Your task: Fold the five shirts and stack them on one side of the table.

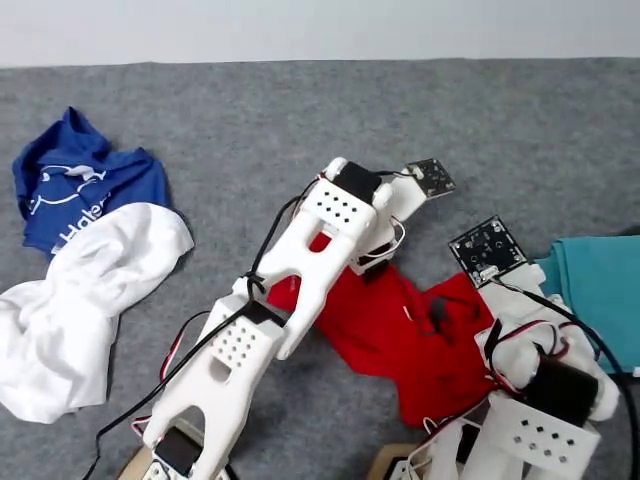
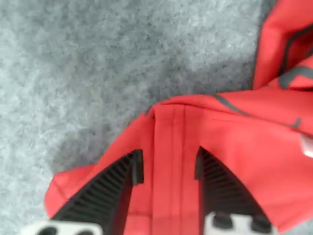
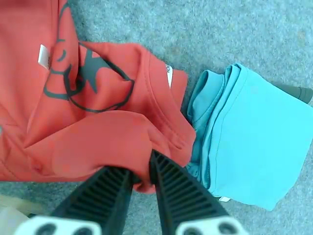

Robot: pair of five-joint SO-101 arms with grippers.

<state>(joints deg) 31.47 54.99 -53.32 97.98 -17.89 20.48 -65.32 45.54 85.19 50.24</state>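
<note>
A red shirt (image 1: pixel 390 325) lies crumpled in the middle of the table, partly under both arms. My left gripper (image 2: pixel 166 166) is open, its fingers (image 2: pixel 128 176) standing either side of a stitched hem of the red shirt (image 2: pixel 234 147). My right gripper (image 3: pixel 141 172) is shut on a folded edge of the red shirt (image 3: pixel 98 132), close to its collar. A folded teal shirt (image 3: pixel 249 142) lies right beside that edge, at the table's right side (image 1: pixel 600 290). A blue shirt (image 1: pixel 80 185) and a white shirt (image 1: pixel 80 290) lie bunched at the left.
The grey felt table (image 1: pixel 250 110) has bare room along the back and between the white shirt and the left arm (image 1: pixel 300 270). The right arm (image 1: pixel 540 400) stands over the red shirt's near right corner.
</note>
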